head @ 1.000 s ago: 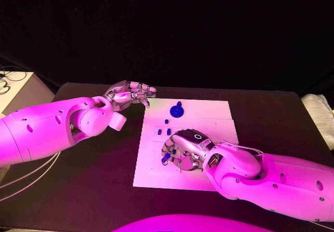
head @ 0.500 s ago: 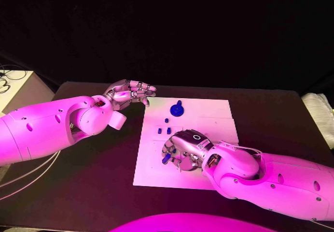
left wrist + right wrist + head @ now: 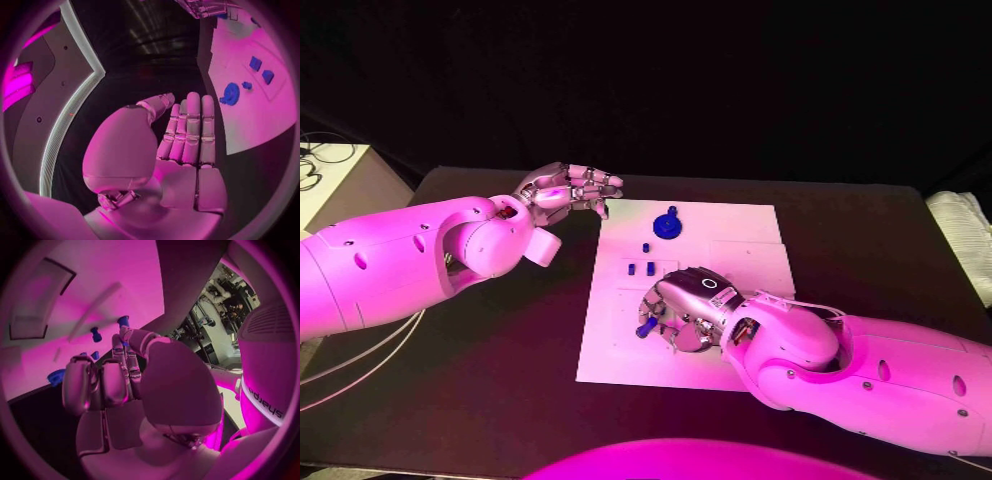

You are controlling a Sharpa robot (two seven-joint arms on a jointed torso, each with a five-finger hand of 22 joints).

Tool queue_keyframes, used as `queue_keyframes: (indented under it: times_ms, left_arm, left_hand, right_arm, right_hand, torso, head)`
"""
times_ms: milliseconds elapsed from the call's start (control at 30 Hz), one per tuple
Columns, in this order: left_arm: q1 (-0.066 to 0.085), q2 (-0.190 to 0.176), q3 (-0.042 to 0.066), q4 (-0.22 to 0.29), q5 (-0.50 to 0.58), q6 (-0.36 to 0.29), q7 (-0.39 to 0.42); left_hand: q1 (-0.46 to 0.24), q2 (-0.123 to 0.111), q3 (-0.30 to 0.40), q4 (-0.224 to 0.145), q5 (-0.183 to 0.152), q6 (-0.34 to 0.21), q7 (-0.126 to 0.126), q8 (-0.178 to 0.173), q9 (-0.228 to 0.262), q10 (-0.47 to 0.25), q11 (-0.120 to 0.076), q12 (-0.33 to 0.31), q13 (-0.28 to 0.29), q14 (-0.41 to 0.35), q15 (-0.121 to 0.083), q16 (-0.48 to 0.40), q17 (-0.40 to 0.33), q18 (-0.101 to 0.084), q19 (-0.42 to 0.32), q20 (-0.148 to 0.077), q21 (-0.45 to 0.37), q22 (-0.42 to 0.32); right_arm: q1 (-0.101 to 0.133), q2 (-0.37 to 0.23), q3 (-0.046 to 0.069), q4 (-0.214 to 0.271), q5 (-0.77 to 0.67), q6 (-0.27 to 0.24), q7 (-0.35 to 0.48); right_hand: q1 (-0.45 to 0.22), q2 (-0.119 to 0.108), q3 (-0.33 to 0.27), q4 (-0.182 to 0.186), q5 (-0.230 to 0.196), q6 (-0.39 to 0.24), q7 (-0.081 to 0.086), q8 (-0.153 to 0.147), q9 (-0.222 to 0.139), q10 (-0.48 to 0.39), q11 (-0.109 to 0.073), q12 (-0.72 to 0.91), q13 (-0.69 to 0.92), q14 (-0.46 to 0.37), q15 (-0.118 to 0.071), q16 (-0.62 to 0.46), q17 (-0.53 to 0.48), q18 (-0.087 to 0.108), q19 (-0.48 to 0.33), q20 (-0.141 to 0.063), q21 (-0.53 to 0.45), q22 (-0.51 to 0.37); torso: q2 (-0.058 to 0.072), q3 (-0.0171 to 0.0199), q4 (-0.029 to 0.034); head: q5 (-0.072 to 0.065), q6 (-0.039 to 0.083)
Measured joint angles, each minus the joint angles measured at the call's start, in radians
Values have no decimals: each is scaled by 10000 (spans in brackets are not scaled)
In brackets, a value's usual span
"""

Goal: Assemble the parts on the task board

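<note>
Right silver many-fingered hand (image 3: pixel 684 305) hangs low over the near-left part of the white flat task board (image 3: pixel 733 225), palm down, fingers curled toward the board. At its fingertips sits a small blue peg-like part (image 3: pixel 643 328); in the right wrist view a fingertip looks to be touching the top of a small blue part (image 3: pixel 122 321), w/ a second small blue peg (image 3: pixel 95 334) just beside on the board. Cannot tell whether the hand actually pinches the peg or only touches it: contact is hidden by the fingers.

Key relation: the blue peg lies on the hand's left side, in the board's near-left area, right under the fingertips, so the right hand is by far the nearer one. Peg seems tilted, but too small to be sure.

Other parts are further from the robot: two small blue blocks (image 3: pixel 639 269) mid-board, a tiny blue piece (image 3: pixel 646 248) beyond them, and a round blue gear-like disc with a knob (image 3: pixel 668 227) near the far edge.

Left silver hand (image 3: pixel 570 188) hovers off the board's far-left corner above the black table (image 3: pixel 502 400), fingers loosely curled inward w/ nothing in them; the disc is the nearest part to it, but still apart.

Judgement: next move probably belongs to the right hand, opening its fingers.
</note>
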Motion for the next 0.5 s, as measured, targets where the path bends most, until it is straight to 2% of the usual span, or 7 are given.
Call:
queue_keyframes:
  times_ms: [500]
  left_arm:
    - [0,-10,0,25,0,0,-4]
  left_hand:
    - [0,0,0,0,0,0,0,0,1,0,0,0,1,0,0,0,0,0,0,0,0,0]
  right_arm:
    - [9,249,-5,-136,-201,243,-103]
  right_hand:
    - [0,-2,28,-32,12,-8,-8,30,-15,0,-1,-7,81,5,5,-38,-56,1,0,0,-74,-2]
  torso:
    - [8,-3,5]
  head:
    - [-11,-50]
